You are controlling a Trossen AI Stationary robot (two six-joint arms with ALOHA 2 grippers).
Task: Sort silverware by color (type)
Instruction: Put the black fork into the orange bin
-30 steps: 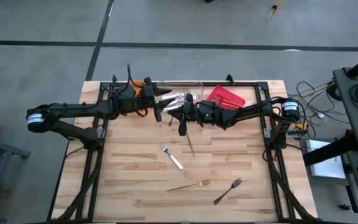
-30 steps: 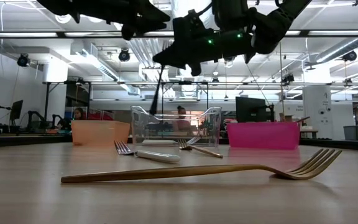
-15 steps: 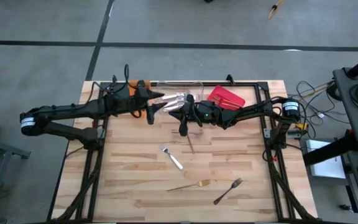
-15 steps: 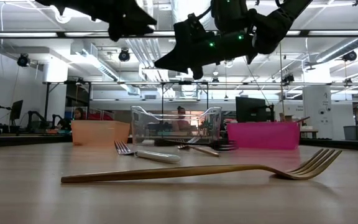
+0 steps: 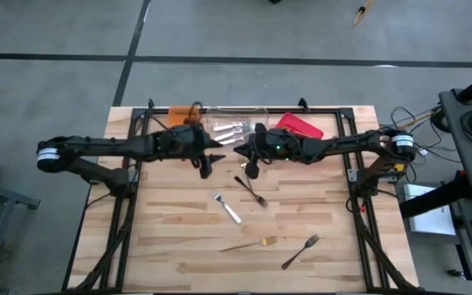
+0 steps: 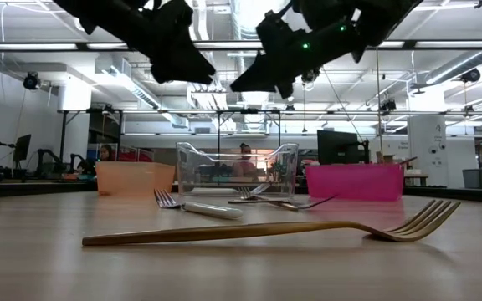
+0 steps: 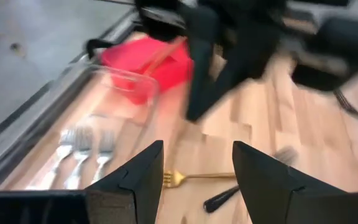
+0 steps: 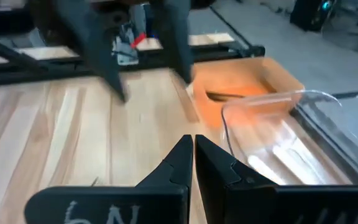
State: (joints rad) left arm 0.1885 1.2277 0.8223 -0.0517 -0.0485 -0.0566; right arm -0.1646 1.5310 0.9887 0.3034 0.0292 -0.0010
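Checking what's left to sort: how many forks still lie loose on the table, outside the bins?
5: a dark fork and a gold fork mid-table, a silver fork just left of them, a gold fork near the front, a black fork at front right. None seem fully hidden.

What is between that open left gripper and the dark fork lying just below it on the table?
Nothing visible. In the high view the left gripper hangs open over bare wood, and the dark fork lies on the table a little toward the right arm. The shut right gripper hovers nearby, above the table, not between them.
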